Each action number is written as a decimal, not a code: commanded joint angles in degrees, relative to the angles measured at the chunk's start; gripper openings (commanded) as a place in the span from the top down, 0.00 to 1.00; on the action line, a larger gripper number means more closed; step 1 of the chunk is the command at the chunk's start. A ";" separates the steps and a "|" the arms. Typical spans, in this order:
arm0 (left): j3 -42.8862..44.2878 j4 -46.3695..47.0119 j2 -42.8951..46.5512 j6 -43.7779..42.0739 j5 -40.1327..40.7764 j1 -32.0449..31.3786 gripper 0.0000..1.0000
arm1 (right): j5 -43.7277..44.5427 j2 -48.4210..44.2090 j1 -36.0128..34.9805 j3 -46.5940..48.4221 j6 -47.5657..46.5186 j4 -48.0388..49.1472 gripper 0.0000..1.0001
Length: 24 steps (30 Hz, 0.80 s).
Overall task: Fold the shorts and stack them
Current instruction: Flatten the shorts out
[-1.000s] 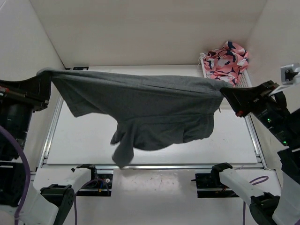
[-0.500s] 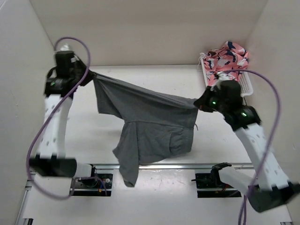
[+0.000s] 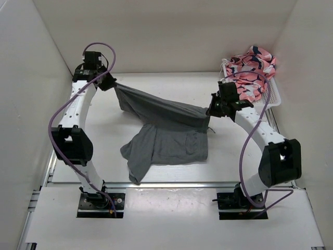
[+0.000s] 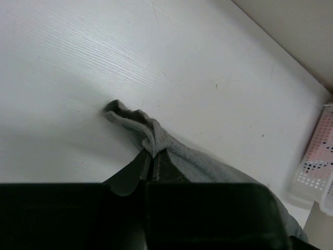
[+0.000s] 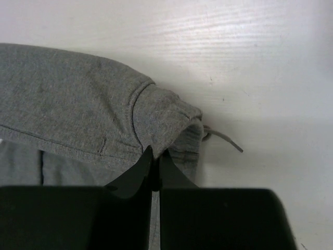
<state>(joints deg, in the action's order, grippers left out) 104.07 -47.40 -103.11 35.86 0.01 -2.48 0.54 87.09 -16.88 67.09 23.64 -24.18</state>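
1. We see the shorts [image 3: 161, 130] in the middle of the top view, strung between the two grippers. Their taut top edge is the long axis, running from the upper left down to the centre right.
2. Below that edge the cloth sags toward the bottom of the frame and lies crumpled on the table [image 3: 156, 86], with one leg trailing to the lower left.
3. The left gripper [image 3: 109, 83], at upper left, is clenched on one corner of the shorts (in its wrist view a small bunched tip of cloth pokes out past the closed fingers).
4. The right gripper [image 3: 210, 111], at centre right, is pinched tight on the opposite corner. Its wrist view shows grey cloth folded over the fingertips and a thin drawstring [image 5: 225, 139] hanging above the white surface just to the right.
5. In the upper right a white basket [image 3: 274, 96] holds a pink patterned cloth [image 3: 251, 63], apart from the shorts.
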 commanded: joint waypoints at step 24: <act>8.93 -2.53 2.15 -4.22 2.71 1.43 0.90 | 7.37 -9.77 2.73 2.86 -2.28 0.96 1.00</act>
<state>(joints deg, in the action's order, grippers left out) 105.82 -52.29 -94.13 33.15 -2.07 -2.31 1.37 71.90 -16.56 66.26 23.57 -28.40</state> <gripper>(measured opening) 0.125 0.034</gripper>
